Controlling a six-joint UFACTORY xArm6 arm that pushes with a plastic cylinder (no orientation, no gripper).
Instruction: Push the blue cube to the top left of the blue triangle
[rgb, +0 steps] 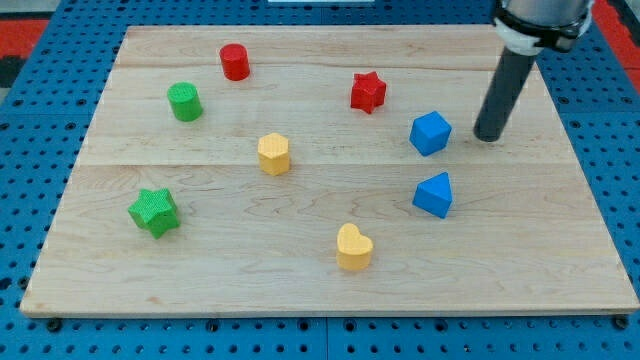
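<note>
The blue cube (430, 132) sits on the wooden board at the view's right of centre. The blue triangle (434, 194) lies just below it, a short gap apart. My tip (489, 136) rests on the board to the right of the blue cube, a small gap away, not touching it. The dark rod rises from there to the view's top right.
A red star (368, 92) is up-left of the blue cube. A red cylinder (235, 62), green cylinder (185, 102), yellow hexagon (274, 154), green star (154, 211) and yellow heart (354, 247) lie further left. The board's right edge (585, 180) is near my tip.
</note>
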